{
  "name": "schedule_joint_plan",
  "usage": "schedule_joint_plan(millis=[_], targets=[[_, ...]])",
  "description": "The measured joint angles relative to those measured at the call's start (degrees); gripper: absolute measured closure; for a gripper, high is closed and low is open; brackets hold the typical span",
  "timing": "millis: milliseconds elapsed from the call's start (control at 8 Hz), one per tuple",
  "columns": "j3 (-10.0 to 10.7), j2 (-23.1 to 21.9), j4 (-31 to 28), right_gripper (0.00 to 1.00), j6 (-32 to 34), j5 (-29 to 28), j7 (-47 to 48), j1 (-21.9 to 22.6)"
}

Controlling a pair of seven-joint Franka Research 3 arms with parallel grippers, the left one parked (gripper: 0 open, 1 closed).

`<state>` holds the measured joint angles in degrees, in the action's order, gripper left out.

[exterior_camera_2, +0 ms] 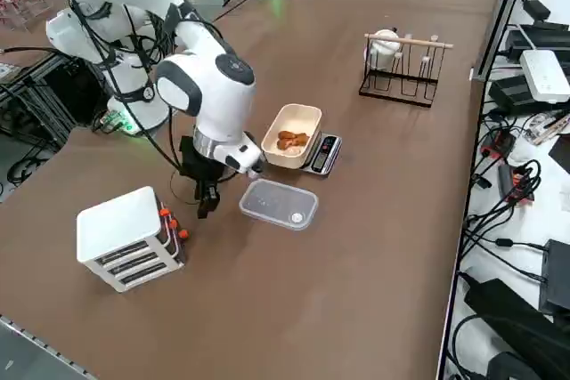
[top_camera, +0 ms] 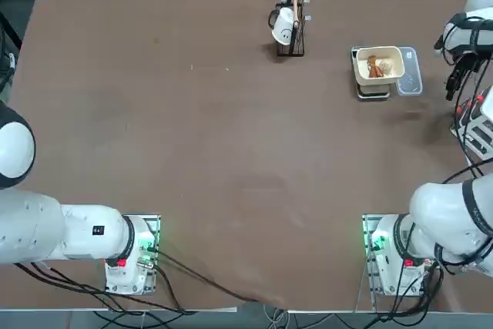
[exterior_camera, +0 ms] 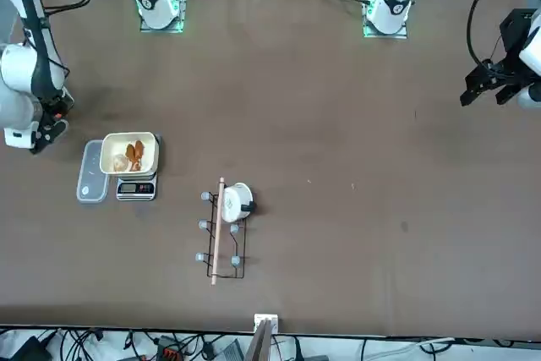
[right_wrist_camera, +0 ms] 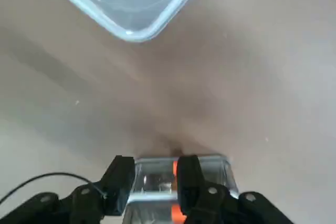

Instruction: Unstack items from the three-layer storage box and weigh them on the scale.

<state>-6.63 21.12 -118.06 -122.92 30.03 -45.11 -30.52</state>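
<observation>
While right claw hangs part-open, empty, one scale, two items, one storage box

A clear glossy plastic lid lies on the matt brown table; the cream bowl looks smooth plastic.

A brown table fills the room, with cables, perhaps electronics, along its edge.

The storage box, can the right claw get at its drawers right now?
Probably yes. The right claw hangs just beside the storage box, facing its orange-handled drawers, nothing between them; the clear lid lies off to the other side.
</observation>
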Motion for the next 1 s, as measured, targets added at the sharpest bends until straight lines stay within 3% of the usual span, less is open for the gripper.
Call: schedule_joint_plan(millis=[375,1000], targets=[[1.27,6.3,0.68,0.55,-4.97,6.55,0.07,-1.89],[1.45,6.86,1.15,0.56,-5.25,8.5,0.05,-4.72]])
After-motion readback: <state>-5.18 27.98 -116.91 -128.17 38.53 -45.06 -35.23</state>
